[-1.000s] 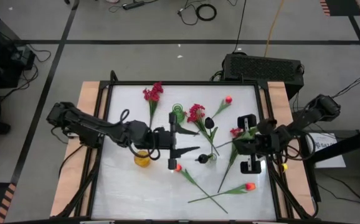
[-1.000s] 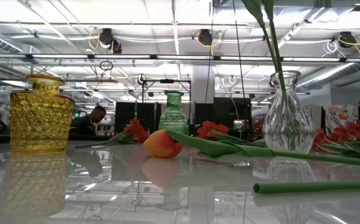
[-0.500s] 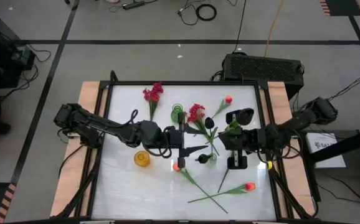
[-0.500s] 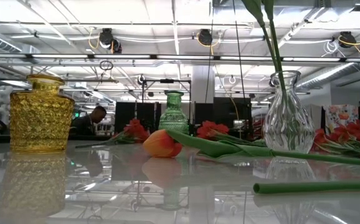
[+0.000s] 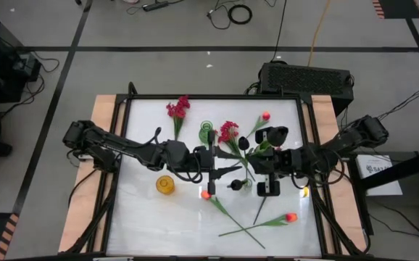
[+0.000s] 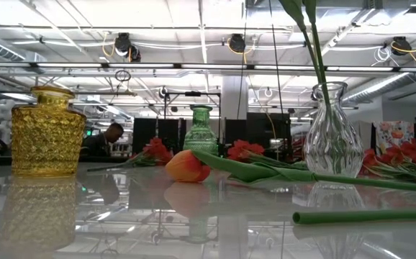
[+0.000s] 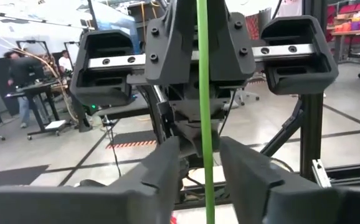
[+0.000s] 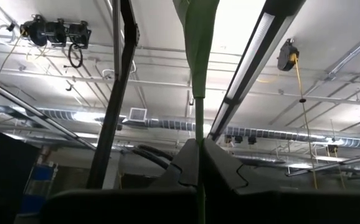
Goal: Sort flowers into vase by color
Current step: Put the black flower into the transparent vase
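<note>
My right gripper [image 5: 260, 162] [image 8: 198, 155] hovers right of the clear vase [image 5: 247, 181] [image 6: 330, 137], shut on a green flower stem; I cannot see its bloom. My left gripper [image 5: 231, 164] [image 7: 200, 168] is open at the table's middle, facing the right one. An upright thin green stem [image 7: 203, 93] shows in the gap between its fingers, touching neither. A leafy stem [image 6: 316, 50] rises from the clear vase. The yellow vase [image 5: 165, 185] and green vase [image 5: 207, 132] stand on the table. An orange tulip [image 5: 207, 194] [image 6: 186, 165] lies on the table. My right gripper pinches a green stem [image 8: 198, 134] between its two fingers, which lie across it. The stem runs up past the fingers to a leaf [image 8: 198, 31]. In the high view a leaf [image 5: 265, 148] shows at the gripper.
Crimson sprays [image 5: 178, 109] [image 5: 227, 130] and tulips [image 5: 266, 115] [image 5: 291, 217] lie scattered over the white table, their stems crossing near the near edge [image 5: 242, 233]. Black blooms stand in the clear vase. People show in the room beyond.
My right gripper has moved toward the table's left, carrying the flower toward the clear vase. My left gripper has moved toward the table's right, away from the yellow vase, staying open.
</note>
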